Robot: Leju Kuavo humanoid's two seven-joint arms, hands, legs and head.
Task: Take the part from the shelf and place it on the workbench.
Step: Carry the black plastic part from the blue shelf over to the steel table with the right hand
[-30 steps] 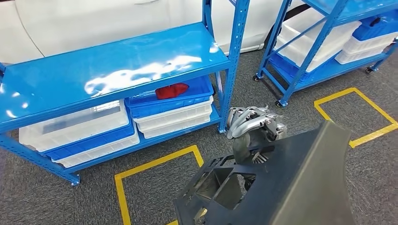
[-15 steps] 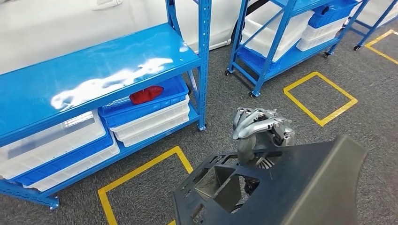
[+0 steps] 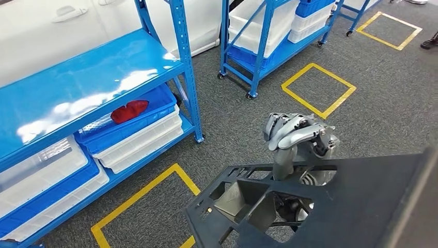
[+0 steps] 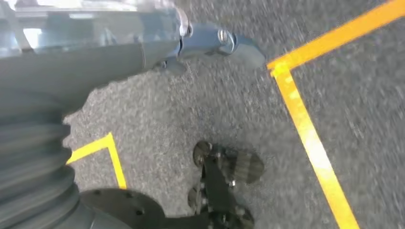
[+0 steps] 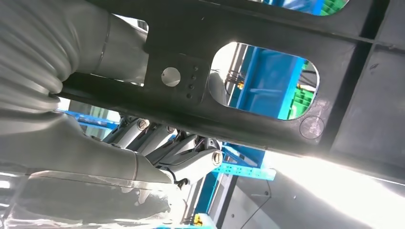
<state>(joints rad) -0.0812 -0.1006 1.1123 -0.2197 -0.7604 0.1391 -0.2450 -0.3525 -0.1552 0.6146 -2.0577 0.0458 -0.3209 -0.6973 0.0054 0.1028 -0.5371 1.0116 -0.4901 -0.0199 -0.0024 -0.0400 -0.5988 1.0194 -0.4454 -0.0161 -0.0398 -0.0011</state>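
Observation:
A large black plastic part (image 3: 330, 206), with open ribs and cut-outs, fills the lower right of the head view and is held off the floor. My right hand (image 3: 297, 135) grips its upper edge with the fingers curled over it. In the right wrist view those fingers (image 5: 184, 160) lie folded under a black bar of the part (image 5: 267, 114). My left hand (image 4: 205, 43) hangs over grey carpet with its fingers stretched out and nothing in them.
A blue shelf (image 3: 77, 88) stands at left with blue and white bins and a red piece (image 3: 129, 111) in one bin. A second blue shelf (image 3: 258, 36) is behind. Yellow tape squares (image 3: 317, 90) (image 3: 144, 201) mark the carpet. A white car (image 3: 62, 20) is at the back.
The whole view has swung to the right, so the shelves slide left in the picture. My right hand keeps its grip on the black part throughout.

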